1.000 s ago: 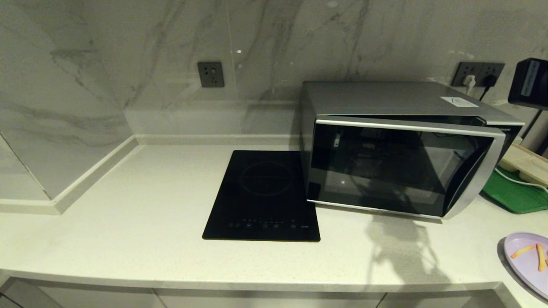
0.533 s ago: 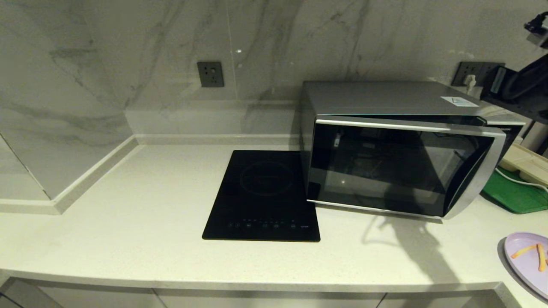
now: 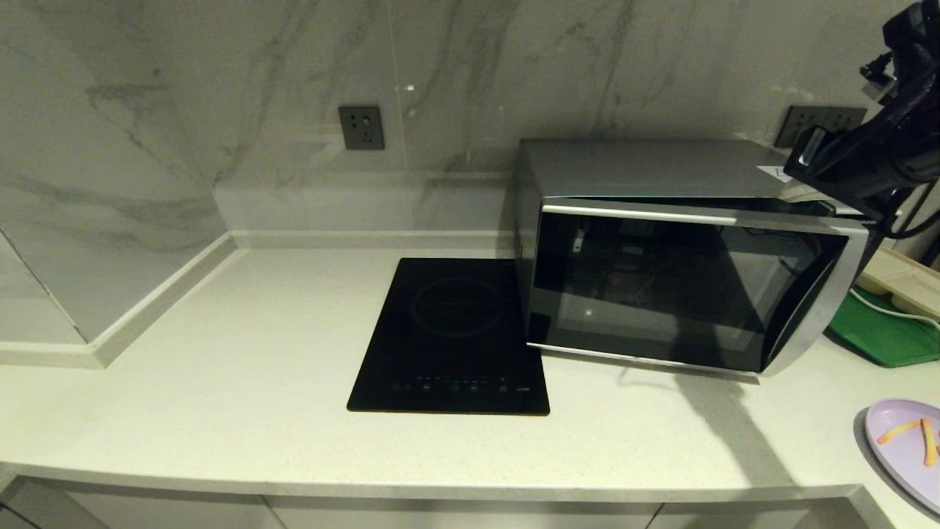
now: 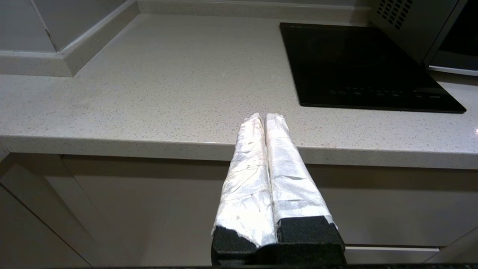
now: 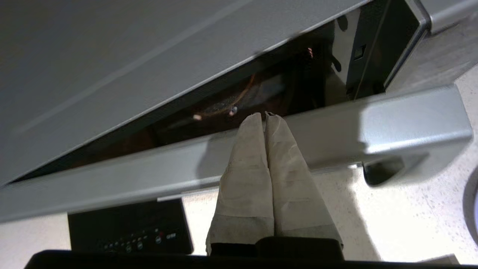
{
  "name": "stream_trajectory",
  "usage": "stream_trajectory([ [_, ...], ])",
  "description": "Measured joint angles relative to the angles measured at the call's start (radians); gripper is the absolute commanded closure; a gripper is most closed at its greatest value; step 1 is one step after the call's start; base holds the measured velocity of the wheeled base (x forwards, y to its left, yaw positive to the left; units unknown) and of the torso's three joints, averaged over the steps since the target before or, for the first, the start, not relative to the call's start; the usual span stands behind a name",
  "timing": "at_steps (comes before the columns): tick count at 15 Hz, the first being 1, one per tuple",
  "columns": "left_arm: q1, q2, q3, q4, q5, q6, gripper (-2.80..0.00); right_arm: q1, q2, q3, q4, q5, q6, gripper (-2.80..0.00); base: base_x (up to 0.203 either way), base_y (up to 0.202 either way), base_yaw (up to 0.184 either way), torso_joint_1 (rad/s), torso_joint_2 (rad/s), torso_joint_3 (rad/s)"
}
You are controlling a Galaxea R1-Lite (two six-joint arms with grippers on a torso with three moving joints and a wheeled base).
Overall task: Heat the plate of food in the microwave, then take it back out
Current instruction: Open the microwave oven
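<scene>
Right gripper point(image 5: 265, 114) is closed, fingers pressed together, holding nothing. It hangs above the top right corner of the microwave point(image 3: 683, 250), tips just over the top edge of the door, which stands slightly ajar with a dark gap showing behind it. Plate of food point(image 3: 907, 448) sits on the counter point(image 3: 220, 382) at the near right, well apart from the microwave. Left gripper point(image 4: 266, 116) is closed and empty, parked off the counter's near edge, left of the cooktop point(image 3: 452, 338).

Black right arm point(image 3: 874, 158) with looping black cables; both grippers' fingers point(image 4: 257, 168) point(image 5: 257, 168) wrapped in creased white tape over black foam bases.
</scene>
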Motion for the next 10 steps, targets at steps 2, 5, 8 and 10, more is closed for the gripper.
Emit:
stream_trajectory([
  [2, 0.0, 0.0, 0.0, 0.0, 0.0, 0.001, 0.0, -0.015, 0.019, 0.0, -0.04, 0.002, -0.001, 0.0, 0.0, 0.0, 0.0, 0.0, 0.0, 0.0],
  [5, 0.0, 0.0, 0.0, 0.0, 0.0, 0.001, 0.0, -0.036, 0.049, 0.0, -0.061, 0.003, -0.001, 0.0, 0.0, 0.0, 0.0, 0.0, 0.0, 0.0],
  [8, 0.0, 0.0, 0.0, 0.0, 0.0, 0.0, 0.0, -0.055, 0.075, 0.002, -0.063, 0.005, 0.0, 0.0, 0.0, 0.0, 0.0, 0.0, 0.0, 0.0],
  [10, 0.0, 0.0, 0.0, 0.0, -0.001, 0.001, 0.0, -0.064, 0.083, 0.003, -0.059, 0.006, 0.0, 0.0, 0.0, 0.0, 0.0, 0.0, 0.0, 0.0],
])
